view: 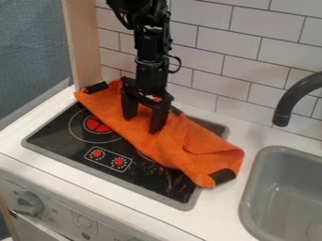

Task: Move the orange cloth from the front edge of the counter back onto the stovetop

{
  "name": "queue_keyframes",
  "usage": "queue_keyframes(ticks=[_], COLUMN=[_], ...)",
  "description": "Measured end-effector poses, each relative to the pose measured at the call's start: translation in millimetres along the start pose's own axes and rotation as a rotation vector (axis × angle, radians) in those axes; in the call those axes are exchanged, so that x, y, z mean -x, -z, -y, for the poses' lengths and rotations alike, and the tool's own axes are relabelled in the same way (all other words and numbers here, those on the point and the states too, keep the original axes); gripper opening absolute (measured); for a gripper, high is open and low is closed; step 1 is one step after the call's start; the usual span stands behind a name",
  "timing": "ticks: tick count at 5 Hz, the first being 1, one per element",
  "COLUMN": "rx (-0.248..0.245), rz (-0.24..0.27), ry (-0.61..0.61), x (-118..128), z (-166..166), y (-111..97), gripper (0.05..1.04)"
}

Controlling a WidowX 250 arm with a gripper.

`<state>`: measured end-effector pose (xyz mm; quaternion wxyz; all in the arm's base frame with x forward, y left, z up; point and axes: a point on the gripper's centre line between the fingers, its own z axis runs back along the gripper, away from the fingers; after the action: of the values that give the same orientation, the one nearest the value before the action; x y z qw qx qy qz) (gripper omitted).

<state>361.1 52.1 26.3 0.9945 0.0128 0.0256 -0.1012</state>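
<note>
Black metal two-finger gripper (143, 124), spread wide, at rumpled orange cloth (195, 146) across black square stovetop (56, 134); illegible markings (85, 220) below.

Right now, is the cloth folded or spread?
Partly folded: the cloth stretches across the stove, a flap turned over toward the sink.

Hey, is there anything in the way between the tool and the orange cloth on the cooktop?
Nothing visible stands in the way. The tool hangs right over the orange cloth, its fingers spread; whether they touch it, I can't tell. The cloth lies across the cooktop.
</note>
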Motion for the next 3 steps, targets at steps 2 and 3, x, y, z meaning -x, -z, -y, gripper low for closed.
queue_keyframes(ticks=[2, 3], rx=[-0.016, -0.042], rz=[0.122, 0.188], ry=[-0.006, -0.056], x=[-4.1, 6.0], z=[-1.3, -25.6], y=[-55.1, -82.0], gripper=[0.999, 0.999])
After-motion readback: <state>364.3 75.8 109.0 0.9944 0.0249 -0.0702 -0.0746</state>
